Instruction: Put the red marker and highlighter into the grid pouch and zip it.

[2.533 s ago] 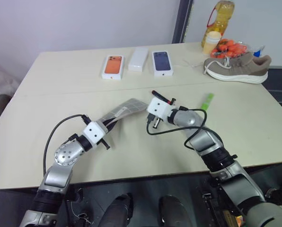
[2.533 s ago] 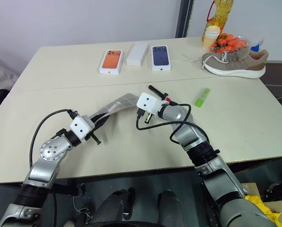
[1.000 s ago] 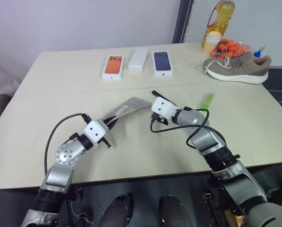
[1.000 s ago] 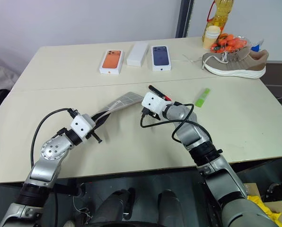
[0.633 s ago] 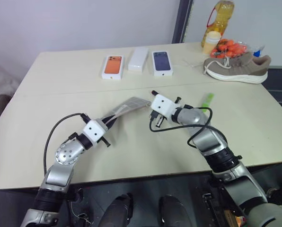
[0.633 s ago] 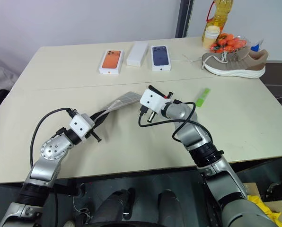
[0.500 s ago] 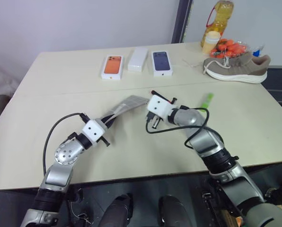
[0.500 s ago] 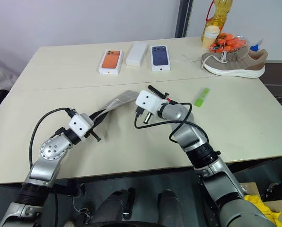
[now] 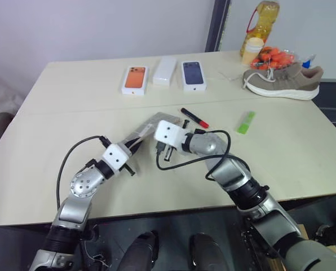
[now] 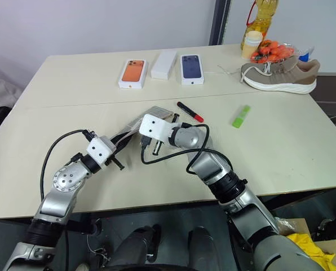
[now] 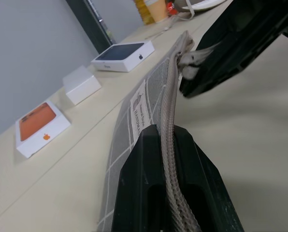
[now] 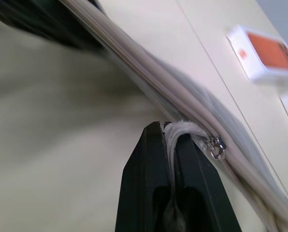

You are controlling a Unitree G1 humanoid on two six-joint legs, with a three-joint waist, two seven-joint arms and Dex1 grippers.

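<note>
Nearest to us, our left gripper [image 9: 129,148] has its fingers [image 11: 149,159] clamped on the near edge of the flat grey fabric pouch with white grid lines [image 9: 148,125], holding it up on its side above the pale surface [image 9: 55,169]. Just past that, partway along the pouch, our right gripper [image 9: 169,125] has its fingers [image 12: 151,159] squeezed together on the thin pale pull cord [image 12: 175,133] tied to the little metal zipper tab [image 12: 215,146].

We think we are at the opening step: the zipper looks partly open along the top edge, and nothing is inside yet. Next we need to pull the cord along the zipper line while the left side holds tight, so the pouch does not slide or twist.

Just beyond the pouch, to the right, lies one slim black marker with a red end [image 9: 194,117], flat on the surface and apart from the pouch. Farther right of the pouch lies one short lime-green highlighter [image 9: 245,122], also flat and well apart.

Far behind the pouch we count three phone boxes: one orange-topped [image 9: 135,79], one plain white [image 9: 164,70], one dark blue-topped [image 9: 193,74]. At the far right are one tan shoe [image 9: 282,80], one bag of orange things [image 9: 272,56] and one yellow bottle [image 9: 259,28].
</note>
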